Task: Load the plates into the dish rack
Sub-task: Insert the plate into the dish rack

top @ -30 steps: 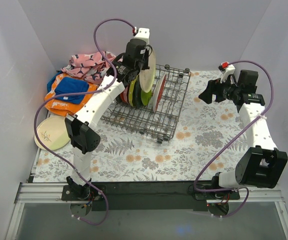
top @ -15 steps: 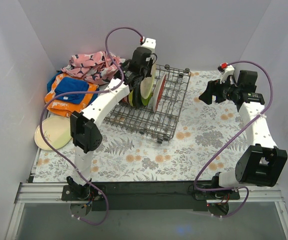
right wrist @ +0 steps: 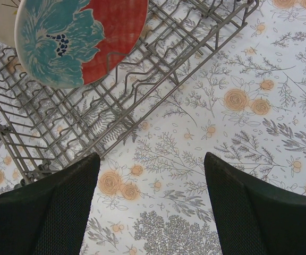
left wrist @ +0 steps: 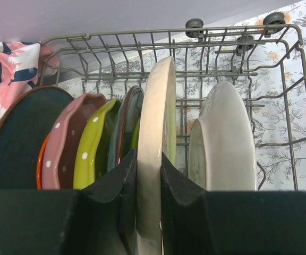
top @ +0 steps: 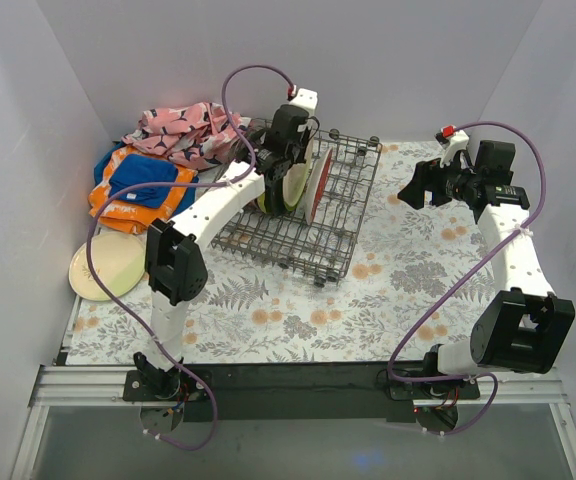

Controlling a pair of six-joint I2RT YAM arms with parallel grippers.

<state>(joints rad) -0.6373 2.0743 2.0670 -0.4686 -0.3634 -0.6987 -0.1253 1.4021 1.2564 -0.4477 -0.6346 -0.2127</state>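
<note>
Left wrist: the left claw clamps the rim of a cream plate, held on edge in the rack, a lime plate to the claw's left, a white plate to its right. The step appears to be seating it between tines; next should come a release and a straight lift clear.

Top: a loose plate lies on the counter, well to that claw's near left, likely the next pickup.

Right wrist: the right claw hangs with jaws apart, empty, a red plate ahead of it in the rack.
</note>
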